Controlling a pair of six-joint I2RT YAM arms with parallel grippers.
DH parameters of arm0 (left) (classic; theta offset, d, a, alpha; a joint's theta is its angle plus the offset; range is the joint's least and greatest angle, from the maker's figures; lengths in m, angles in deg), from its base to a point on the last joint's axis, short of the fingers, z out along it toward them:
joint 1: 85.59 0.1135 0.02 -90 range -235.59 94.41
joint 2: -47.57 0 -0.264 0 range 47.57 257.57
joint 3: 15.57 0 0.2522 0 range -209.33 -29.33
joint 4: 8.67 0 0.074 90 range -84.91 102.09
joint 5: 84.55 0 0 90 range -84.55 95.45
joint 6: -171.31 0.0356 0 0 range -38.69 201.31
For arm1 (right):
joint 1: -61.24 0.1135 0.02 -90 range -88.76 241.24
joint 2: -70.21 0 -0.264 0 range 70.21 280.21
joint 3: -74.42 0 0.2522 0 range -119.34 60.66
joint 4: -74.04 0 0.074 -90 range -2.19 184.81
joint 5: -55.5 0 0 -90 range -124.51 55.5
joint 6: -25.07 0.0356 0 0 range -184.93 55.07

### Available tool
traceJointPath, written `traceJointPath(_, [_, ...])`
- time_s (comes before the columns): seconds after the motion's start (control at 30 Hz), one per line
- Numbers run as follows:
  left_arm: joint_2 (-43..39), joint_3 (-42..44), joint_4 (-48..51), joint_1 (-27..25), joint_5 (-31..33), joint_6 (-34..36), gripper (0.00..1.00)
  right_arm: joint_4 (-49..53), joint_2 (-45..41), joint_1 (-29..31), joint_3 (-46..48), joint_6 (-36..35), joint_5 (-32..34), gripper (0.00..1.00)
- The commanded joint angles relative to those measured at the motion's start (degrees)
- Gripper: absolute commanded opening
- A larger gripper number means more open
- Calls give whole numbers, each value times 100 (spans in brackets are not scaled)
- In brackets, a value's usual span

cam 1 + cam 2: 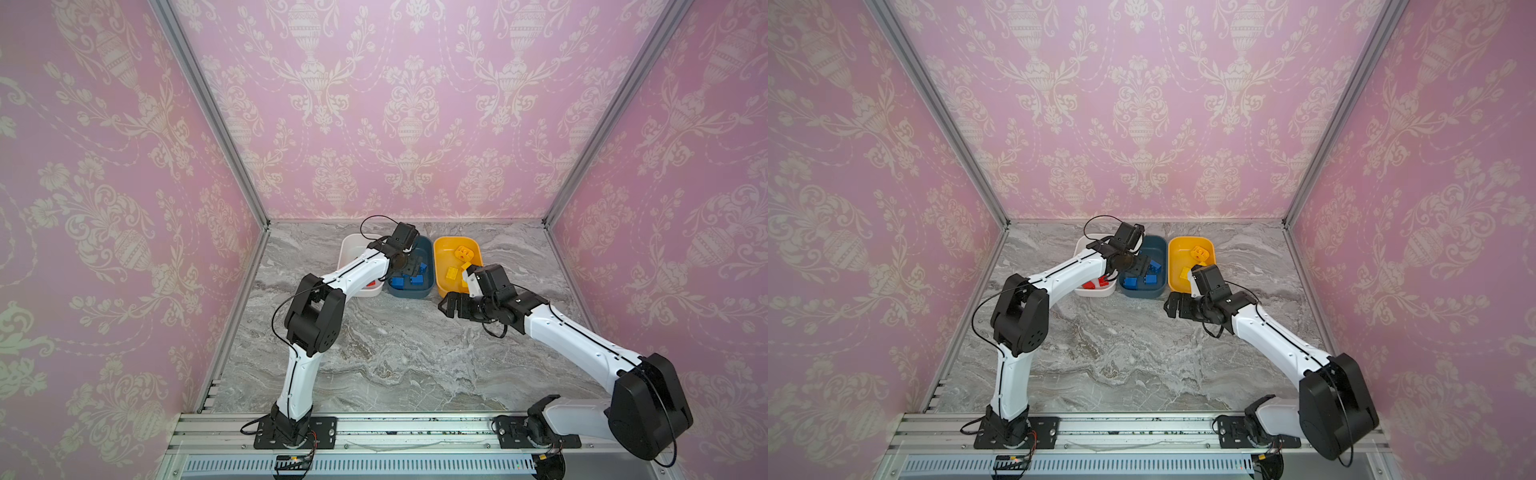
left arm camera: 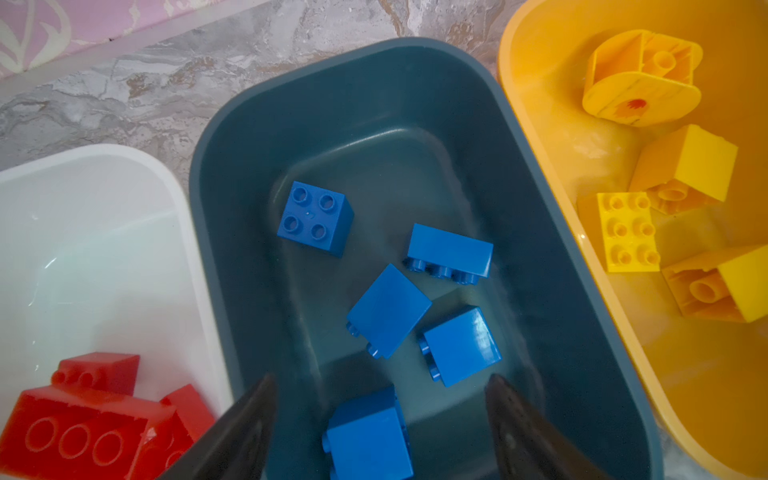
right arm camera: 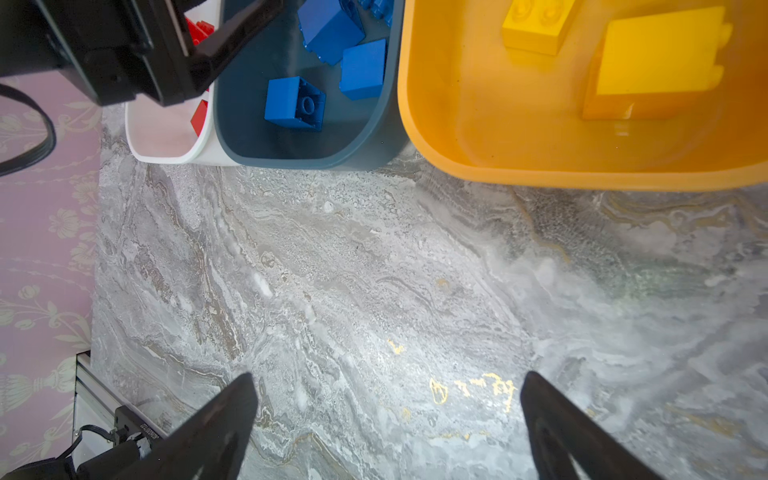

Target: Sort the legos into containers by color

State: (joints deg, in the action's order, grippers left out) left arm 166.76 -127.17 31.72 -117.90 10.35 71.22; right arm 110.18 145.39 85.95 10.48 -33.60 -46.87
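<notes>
Three containers stand side by side at the back of the table: a white tub (image 1: 351, 249), a dark teal tub (image 1: 411, 293) and a yellow tub (image 1: 442, 249). Several blue legos (image 2: 388, 309) lie in the teal tub (image 2: 374, 54). Red legos (image 2: 83, 428) sit in the white tub (image 2: 104, 166). Yellow legos (image 2: 625, 230) and a rounded yellow piece (image 2: 640, 79) sit in the yellow tub (image 2: 523, 104). My left gripper (image 2: 381, 376) hangs open over the teal tub. A blue brick (image 2: 368, 432) lies below, clear of both fingers. My right gripper (image 3: 388, 376) is open and empty over bare table in front of the yellow tub (image 3: 498, 166).
The grey marble tabletop (image 1: 395, 365) is bounded by pink patterned walls (image 1: 104, 208) on three sides. An aluminium rail (image 1: 415, 428) with both arm bases runs along the front. My left arm (image 1: 361, 266) reaches across the white tub.
</notes>
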Motion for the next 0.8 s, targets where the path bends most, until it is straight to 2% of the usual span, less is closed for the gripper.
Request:
traceJointPath(0.0, [-695, 451, -368, 15, 137, 28, 82, 187, 67, -62, -211, -148, 157, 100])
traceJointPath(0.13, [-1432, 1297, -775, 21, 281, 17, 86, 243, 78, -128, -280, -330, 325, 100])
traceJointPath(0.3, [-2451, 2569, -1276, 147, 621, -26, 95, 200, 46, -288, -301, -683, 748, 100])
traceJointPath(0.47, [-3494, 3906, -1933, 551, 668, -31, 99, -24, 23, -486, -257, -1105, 1263, 100])
traceJointPath(0.77, [-4734, 5461, -2755, 1361, 1153, 345, 99, -763, 0, -915, -36, -1771, 2445, 100])
